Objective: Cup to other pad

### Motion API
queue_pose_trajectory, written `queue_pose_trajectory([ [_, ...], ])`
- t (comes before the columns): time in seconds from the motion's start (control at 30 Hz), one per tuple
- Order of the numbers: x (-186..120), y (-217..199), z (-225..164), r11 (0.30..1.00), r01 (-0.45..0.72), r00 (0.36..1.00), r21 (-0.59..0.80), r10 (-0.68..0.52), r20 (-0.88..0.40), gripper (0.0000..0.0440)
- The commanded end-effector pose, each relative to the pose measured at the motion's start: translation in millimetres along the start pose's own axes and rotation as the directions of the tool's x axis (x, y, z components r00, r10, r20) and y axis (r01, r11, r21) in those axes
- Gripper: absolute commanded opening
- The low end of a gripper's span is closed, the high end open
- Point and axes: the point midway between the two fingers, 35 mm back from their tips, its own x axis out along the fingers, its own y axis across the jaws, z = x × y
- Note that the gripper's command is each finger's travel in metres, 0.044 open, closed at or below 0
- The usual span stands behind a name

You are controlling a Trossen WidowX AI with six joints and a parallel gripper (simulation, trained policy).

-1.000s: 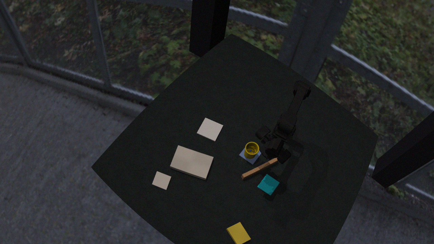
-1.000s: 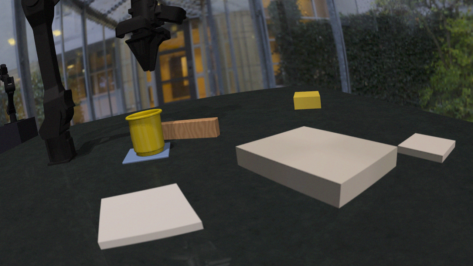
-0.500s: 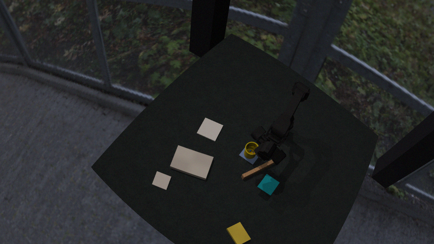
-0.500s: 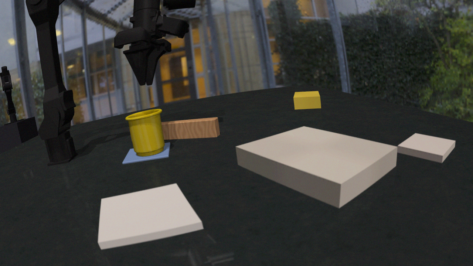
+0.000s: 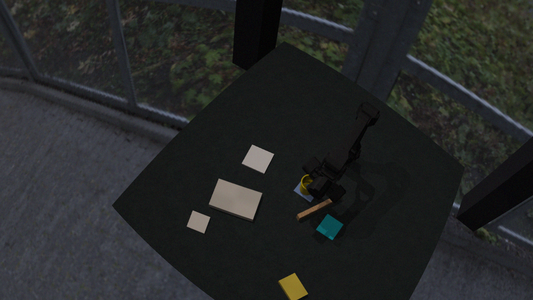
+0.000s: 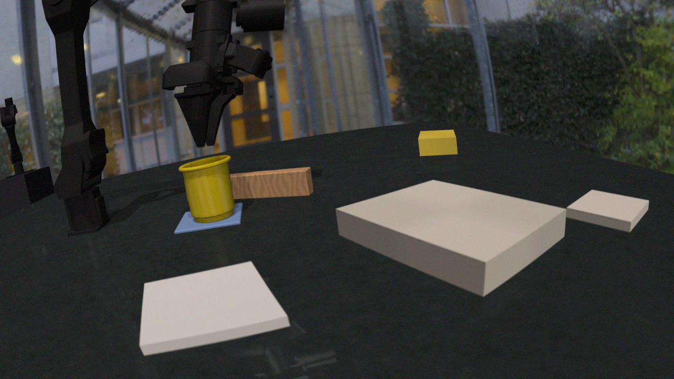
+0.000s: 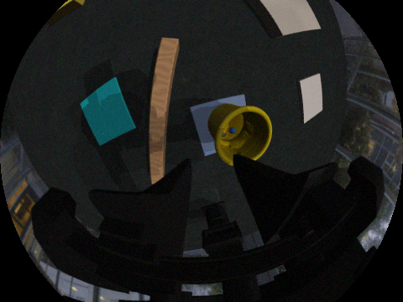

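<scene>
White, flat and square, a slab (image 5: 257,159) (image 6: 211,303) (image 7: 311,98) lies nearest the exterior camera, inward from the worktop's (image 5: 298,93) (image 6: 329,329) (image 7: 126,25) upper-left edge as the top view has it. Next comes a thick cream block (image 5: 235,199) (image 6: 447,221) (image 7: 291,17), and near it, towards the left corner of that view, a small cream tile (image 5: 198,221) (image 6: 607,207).

Deeper in, between the left and right corners, the yellow cup (image 5: 306,188) (image 6: 209,193) (image 7: 248,136) stands upright on a thin blue pad (image 5: 309,198) (image 6: 186,225) (image 7: 203,123), with blue marbles (image 7: 232,130) inside. The gripper (image 5: 316,186) (image 6: 206,144) (image 7: 211,161) hangs above the rim in the exterior view, its fingers partly spread and pinching nothing.

Beyond the cup a wooden bar (image 5: 314,210) (image 6: 273,183) (image 7: 161,101) lies between the blue pad and a teal pad (image 5: 330,226) (image 7: 108,111), which bears only shadow and light. Farthest off, at the top view's lower border, sits a yellow block (image 5: 292,286) (image 6: 437,142) (image 7: 67,10); the worktop's bottom corner is cut off there.

In the exterior view my tool (image 6: 206,145) (image 7: 211,161) has come down from the upper left of the frame, and its fingertips are now just above the rim of the yellow cup (image 6: 208,190) (image 7: 243,134) (image 5: 305,186), where a wide gap lay between them before. I have also parted the fingers more: earlier they looked nearly together, now they stand partly open. From the top, my tool has shifted toward the frame's left and now covers the right part of the cup, which a second ago showed whole.
</scene>
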Motion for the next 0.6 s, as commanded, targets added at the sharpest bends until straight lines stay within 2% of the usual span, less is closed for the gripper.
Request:
queue_pose_trajectory([
  [0.0, 11, -4, 1, 1.000, 0.006, 1.000, -0.020, -0.006, -0.015, 0.0192],
  [0.57, 60, -10, 1, 0.984, -0.010, 0.998, -0.179, -0.001, -0.063, 0.0195],
])
